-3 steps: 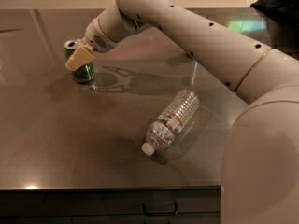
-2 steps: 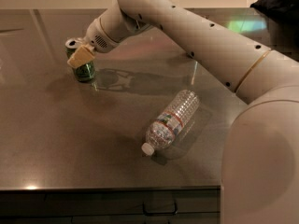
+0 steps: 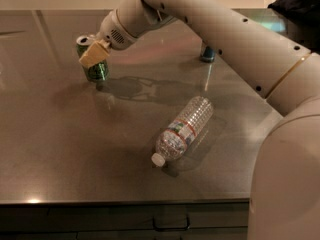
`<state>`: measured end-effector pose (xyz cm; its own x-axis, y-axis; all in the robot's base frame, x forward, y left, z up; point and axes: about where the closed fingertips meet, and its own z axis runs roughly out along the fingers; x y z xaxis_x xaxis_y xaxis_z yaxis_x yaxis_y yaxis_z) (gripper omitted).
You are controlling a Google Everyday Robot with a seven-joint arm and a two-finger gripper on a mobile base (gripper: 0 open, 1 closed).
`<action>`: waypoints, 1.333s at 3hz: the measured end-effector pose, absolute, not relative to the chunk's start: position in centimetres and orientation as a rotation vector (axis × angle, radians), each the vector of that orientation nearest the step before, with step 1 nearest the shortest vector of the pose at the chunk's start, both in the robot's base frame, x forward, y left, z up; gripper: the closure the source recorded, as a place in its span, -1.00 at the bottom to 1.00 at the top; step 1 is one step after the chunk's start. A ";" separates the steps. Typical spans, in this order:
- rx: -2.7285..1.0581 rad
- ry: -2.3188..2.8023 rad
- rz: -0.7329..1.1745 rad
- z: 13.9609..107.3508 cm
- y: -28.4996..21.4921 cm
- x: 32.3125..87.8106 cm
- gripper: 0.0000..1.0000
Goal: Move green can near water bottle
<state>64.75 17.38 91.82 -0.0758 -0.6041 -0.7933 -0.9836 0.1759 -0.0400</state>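
Observation:
The green can (image 3: 96, 71) is held just above the table's far left, its silver top (image 3: 83, 39) showing behind my gripper. My gripper (image 3: 93, 58) is shut on the can, with one tan finger pad (image 3: 94, 54) across its front upper side. The other finger is hidden behind the can. The water bottle (image 3: 183, 131) lies on its side in the middle of the table, its white cap towards the front left. It is well to the right of the can and nearer to me.
A blue-and-silver can (image 3: 207, 54) stands at the back, partly hidden by my arm (image 3: 215, 21), which spans the table from the right. The steel table's front edge (image 3: 125, 202) runs along the bottom, with drawers below it.
The gripper and the green can have shifted together a little to the right and up. The water bottle has not moved.

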 end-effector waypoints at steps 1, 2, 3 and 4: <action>-1.489 1.780 0.699 93.7 14.5 63.6 1.00; -1.464 1.794 0.713 94.8 11.5 62.1 1.00; -1.428 1.814 0.725 95.2 8.3 60.5 1.00; -1.397 1.832 0.718 95.4 5.3 59.4 1.00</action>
<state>59.39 5.26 95.35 -0.1612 -0.5697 -0.8059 -0.9656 0.2599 0.0095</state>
